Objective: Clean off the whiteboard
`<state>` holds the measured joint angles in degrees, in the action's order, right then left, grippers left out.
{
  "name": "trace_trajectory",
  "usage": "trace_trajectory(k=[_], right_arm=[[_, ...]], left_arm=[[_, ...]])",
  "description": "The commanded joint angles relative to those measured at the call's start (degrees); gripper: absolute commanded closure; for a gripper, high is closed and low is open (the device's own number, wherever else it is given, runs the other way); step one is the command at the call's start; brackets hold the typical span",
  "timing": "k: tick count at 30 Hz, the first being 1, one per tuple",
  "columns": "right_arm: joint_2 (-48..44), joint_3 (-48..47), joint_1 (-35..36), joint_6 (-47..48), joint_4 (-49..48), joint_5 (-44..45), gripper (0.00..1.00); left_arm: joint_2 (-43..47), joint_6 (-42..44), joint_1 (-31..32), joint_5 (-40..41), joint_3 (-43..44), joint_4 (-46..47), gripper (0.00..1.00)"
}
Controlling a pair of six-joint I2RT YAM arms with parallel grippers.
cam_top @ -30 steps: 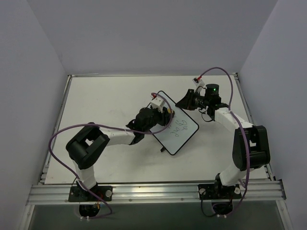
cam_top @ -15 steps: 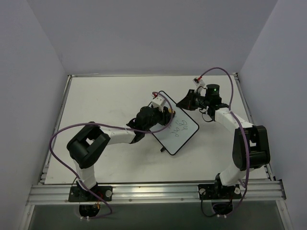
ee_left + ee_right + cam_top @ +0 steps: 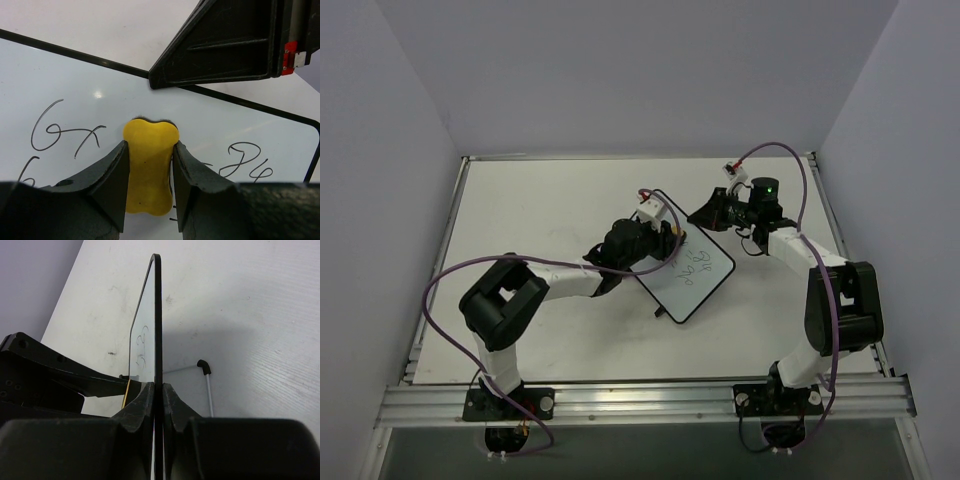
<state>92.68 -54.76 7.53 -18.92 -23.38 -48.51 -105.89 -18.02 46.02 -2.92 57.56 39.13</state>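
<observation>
Left gripper (image 3: 150, 146), nearest the lens in its own wrist view, was closed tight on a small yellow eraser (image 3: 150, 175), a waisted block that looked like foam, with one black finger pinching each long side. The eraser's free end met the glossy white face of the whiteboard (image 3: 100, 80), a rounded-corner rectangular panel in a thin black frame. The panel stood propped on the matt white tabletop (image 3: 540, 210), between the two grippers.

Dark handwritten marks (image 3: 65, 132) lay on the face to either side of the eraser, and a bare band of white separated them where the eraser stood. At the far edge of the whiteboard, beyond the eraser, the right gripper (image 3: 157, 386) was shut on the frame. In the right wrist view its black fingers clamped the panel edge-on from both faces. Behind the whiteboard a thin wire foot (image 3: 202, 365) with a black tip reached down to the tabletop.

Step in hand, as judged: wiping under way, with one arm steadying the whiteboard and the other scrubbing it, and part of the writing not yet removed.

Next move, as judged: sideways strokes of the eraser across the marks on each side. These call for the eraser to be kept flat against the face, with pressure light enough that the clamped panel neither tips nor slips in the right gripper's hold.
</observation>
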Motion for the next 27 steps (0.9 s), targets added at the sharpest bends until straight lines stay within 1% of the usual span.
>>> trace_trajectory(k=[1, 6, 13, 20, 23, 25, 27], right_arm=[[-0.4, 0.4, 0.8, 0.3, -3.4, -6.2, 1.0], [-0.9, 0.4, 0.9, 0.5, -3.3, -6.0, 1.0], [-1.4, 0.4, 0.8, 0.6, -3.0, -5.7, 1.0], [-1.8, 0.3, 0.8, 0.9, -2.6, -5.5, 1.0], [-1.9, 0.3, 0.8, 1.0, -2.4, -5.5, 1.0], [-2.1, 0.3, 0.8, 1.2, -2.2, -5.5, 1.0], [-2.1, 0.3, 0.9, 1.3, -2.1, -5.4, 1.0]], left_arm=[[-2.4, -0.5, 0.3, -4.6, 3.1, -4.2, 0.98], [-2.7, -1.0, 0.8, -4.9, 2.0, -3.0, 0.98], [-3.1, -1.1, 4.3, -4.3, -0.2, 0.9, 0.98], [-3.8, 2.9, 12.1, 1.4, 1.6, -2.0, 0.98], [-4.3, 3.9, 14.4, 2.4, 1.5, -2.4, 0.98], [-4.6, 4.8, 16.3, 5.5, 1.2, -2.9, 0.98], [-4.8, 4.6, 16.8, 8.3, 0.7, -3.2, 0.98]])
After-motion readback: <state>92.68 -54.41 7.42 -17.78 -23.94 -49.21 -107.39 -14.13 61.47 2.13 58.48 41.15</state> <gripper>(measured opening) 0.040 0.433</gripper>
